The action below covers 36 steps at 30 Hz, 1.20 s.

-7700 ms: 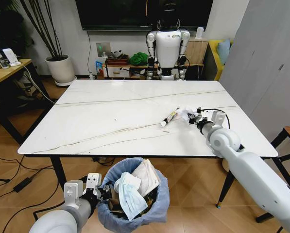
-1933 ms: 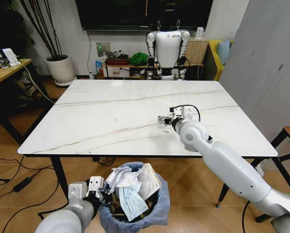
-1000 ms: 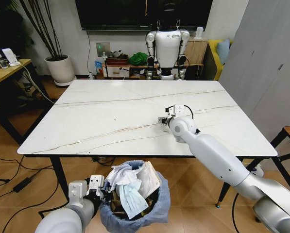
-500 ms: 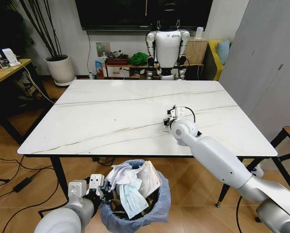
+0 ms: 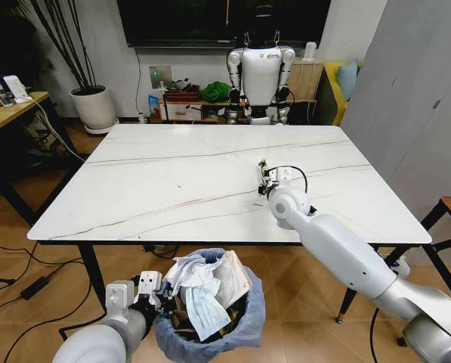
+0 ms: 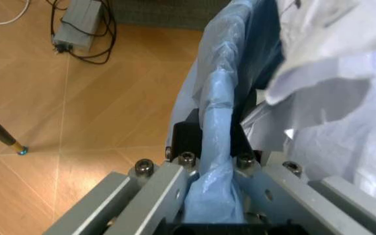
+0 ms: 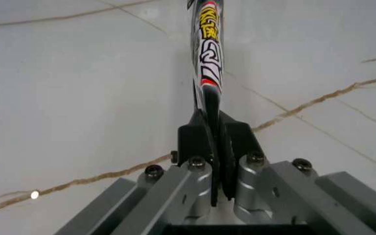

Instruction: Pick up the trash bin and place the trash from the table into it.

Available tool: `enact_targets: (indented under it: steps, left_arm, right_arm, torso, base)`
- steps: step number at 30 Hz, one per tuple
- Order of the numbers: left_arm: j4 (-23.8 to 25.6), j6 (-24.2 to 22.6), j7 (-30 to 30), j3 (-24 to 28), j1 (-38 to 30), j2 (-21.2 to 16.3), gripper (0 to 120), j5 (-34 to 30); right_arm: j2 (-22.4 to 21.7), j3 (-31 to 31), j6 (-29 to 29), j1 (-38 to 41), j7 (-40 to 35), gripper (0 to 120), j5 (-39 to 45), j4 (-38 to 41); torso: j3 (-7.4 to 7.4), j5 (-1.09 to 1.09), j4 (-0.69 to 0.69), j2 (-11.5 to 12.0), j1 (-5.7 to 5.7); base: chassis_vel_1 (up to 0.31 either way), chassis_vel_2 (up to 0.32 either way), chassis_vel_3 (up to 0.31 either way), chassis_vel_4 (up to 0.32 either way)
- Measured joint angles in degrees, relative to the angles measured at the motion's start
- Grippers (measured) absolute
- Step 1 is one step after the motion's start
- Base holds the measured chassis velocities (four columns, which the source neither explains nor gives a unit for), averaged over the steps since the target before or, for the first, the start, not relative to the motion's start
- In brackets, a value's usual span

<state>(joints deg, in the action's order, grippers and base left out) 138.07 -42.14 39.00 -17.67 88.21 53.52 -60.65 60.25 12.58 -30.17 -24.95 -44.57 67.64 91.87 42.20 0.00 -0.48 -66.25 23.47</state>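
Right gripper (image 7: 215, 161) pinches flat crimped tail of white tube (image 7: 207, 44) above surface (image 5: 172, 181); light, squashy. Left gripper (image 6: 207, 196) clamps trash bin (image 5: 210, 310) liner rim.

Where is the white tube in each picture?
Head view: the tube sticks up from the right gripper, above the table.
Right wrist view: the tube is pinched between the fingers.
Left wrist view: not there.
Shared landmark: the table's dark veins.
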Motion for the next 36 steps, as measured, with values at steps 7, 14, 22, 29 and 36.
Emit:
enact_targets:
  steps: [7,14,22,29,36]
  left_arm:
    - [-0.3,0.0,0.2,0.0,-0.2,0.1,0,-0.2]
    - [-0.7,0.0,0.5,-0.6,-0.7,0.3,0,-1.0]
    - [-0.4,0.0,1.4,-2.3,0.1,0.3,0,-2.2]
    - [-0.4,0.0,1.8,-2.6,0.0,0.1,0,-3.0]
    - [-0.5,0.0,1.9,-2.3,-0.2,0.2,0,-3.0]
  right_arm:
    - [-5.3,-2.7,0.5,-3.3,1.4,0,4.0,12.6]
    - [-9.2,-8.1,2.3,-10.3,6.3,0,5.0,23.7]
    - [-11.0,-12.4,6.4,-16.4,14.8,0,3.3,31.9]
    - [-13.2,-18.3,6.5,-27.5,14.8,0,4.6,40.9]
    - [-14.8,-24.1,7.1,-37.5,17.2,0,4.1,48.7]
  torso:
    - [0.0,0.01,0.0,0.0,0.0]
    - [-0.01,0.0,-0.02,0.0,0.0]
    - [0.0,0.01,0.0,0.0,0.0]
    - [0.0,0.01,-0.03,0.0,0.0]
    - [0.0,0.0,0.0,0.0,0.0]
  base:
    - [0.0,0.0,0.0,0.0]
    - [0.0,0.0,0.0,0.0]
    - [0.0,0.0,0.0,0.0]
    - [0.0,0.0,0.0,0.0]
    - [0.0,0.0,0.0,0.0]
